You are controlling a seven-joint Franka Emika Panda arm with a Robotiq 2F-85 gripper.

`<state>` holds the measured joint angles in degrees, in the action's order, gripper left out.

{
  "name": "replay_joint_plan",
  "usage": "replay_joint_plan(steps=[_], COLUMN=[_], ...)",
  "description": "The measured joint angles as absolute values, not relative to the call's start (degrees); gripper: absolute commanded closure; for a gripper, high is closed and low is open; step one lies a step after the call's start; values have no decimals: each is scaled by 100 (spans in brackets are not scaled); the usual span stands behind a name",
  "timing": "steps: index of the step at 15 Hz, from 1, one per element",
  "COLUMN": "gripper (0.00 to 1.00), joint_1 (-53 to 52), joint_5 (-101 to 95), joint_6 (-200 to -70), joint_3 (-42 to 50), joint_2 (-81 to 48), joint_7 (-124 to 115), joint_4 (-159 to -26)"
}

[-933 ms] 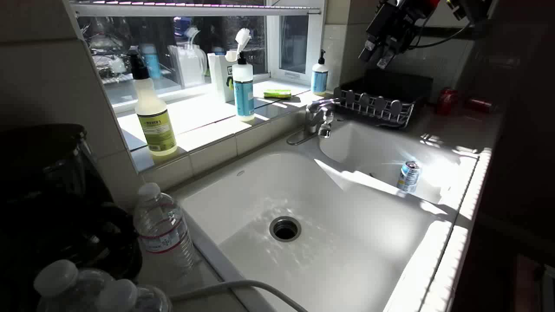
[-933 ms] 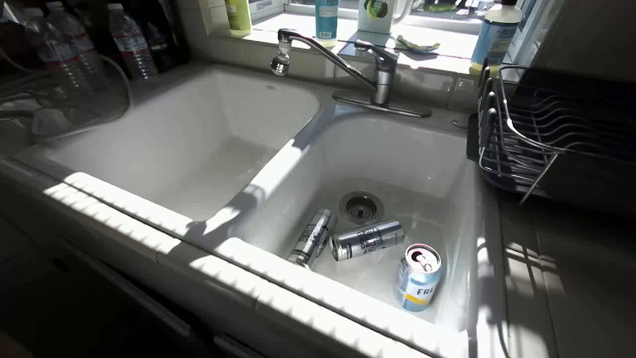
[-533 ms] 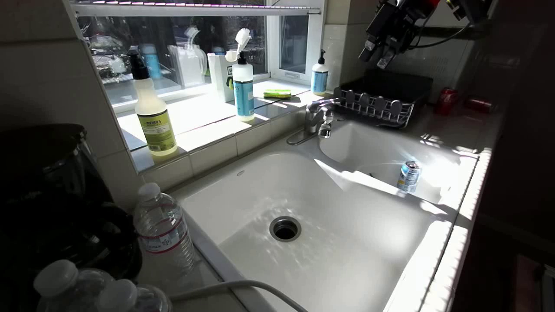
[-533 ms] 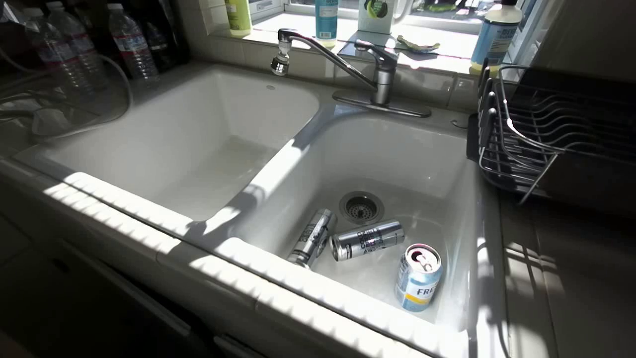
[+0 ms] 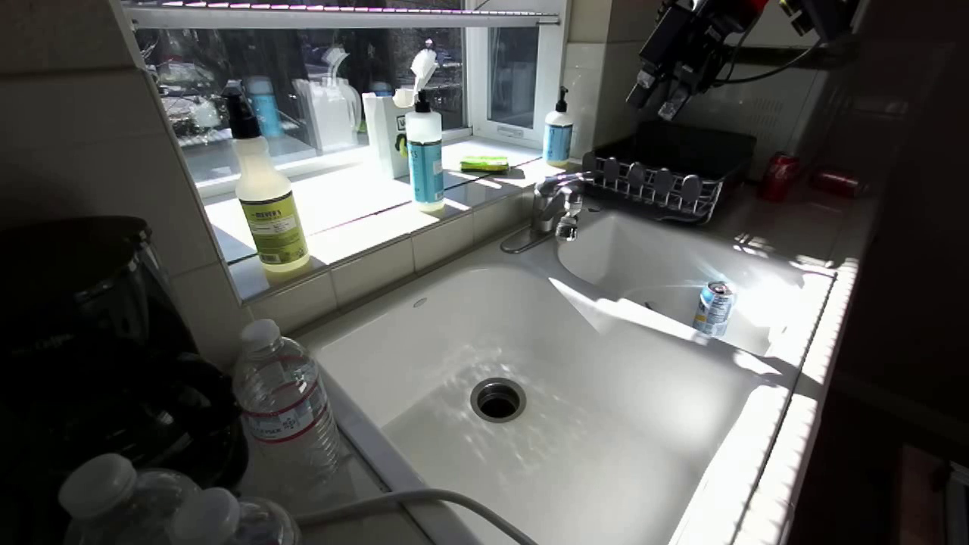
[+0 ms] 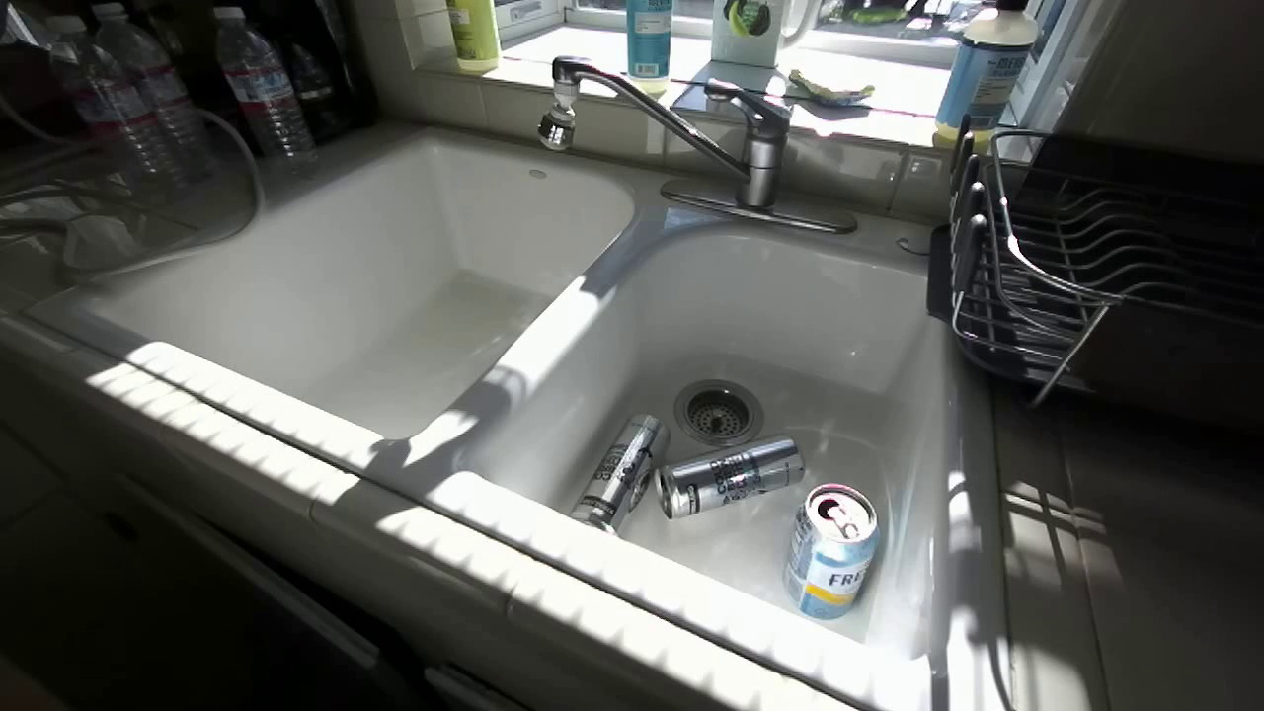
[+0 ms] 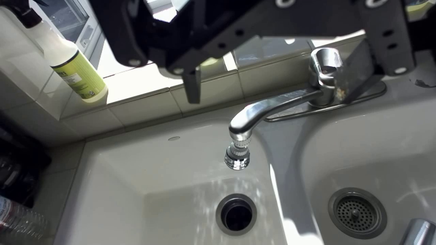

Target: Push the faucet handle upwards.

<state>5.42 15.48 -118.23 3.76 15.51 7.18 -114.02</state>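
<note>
The faucet handle is a small chrome lever on top of the chrome faucet, between the two sink basins. It shows in both exterior views (image 5: 562,180) (image 6: 748,102), lying low over the faucet body with its tip slightly raised. In the wrist view the handle (image 7: 326,61) is seen end-on near the right finger. The spout (image 7: 272,105) points over the larger basin. My gripper (image 5: 657,98) is at the top right of an exterior view, higher than the faucet and apart from it. In the wrist view my gripper (image 7: 267,97) is open, fingers spread, with nothing between them.
A dish rack (image 6: 1037,286) stands beside the faucet. Soap bottles (image 5: 426,163) (image 5: 559,136) and a spray bottle (image 5: 272,219) stand on the sill behind. Cans (image 6: 731,477) (image 6: 832,553) are in the smaller basin. Water bottles (image 5: 286,401) stand by the larger basin.
</note>
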Motion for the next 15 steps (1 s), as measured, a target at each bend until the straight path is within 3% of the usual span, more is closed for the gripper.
replay_joint_plan(steps=[9, 15], gripper=[0, 0], joint_1=[766, 794], joint_5=[1581, 3061], joint_6=[-12715, -12922], joint_3=[778, 1003], joint_2=[752, 119], joint_7=[-30, 444], joint_4=[-11397, -11366])
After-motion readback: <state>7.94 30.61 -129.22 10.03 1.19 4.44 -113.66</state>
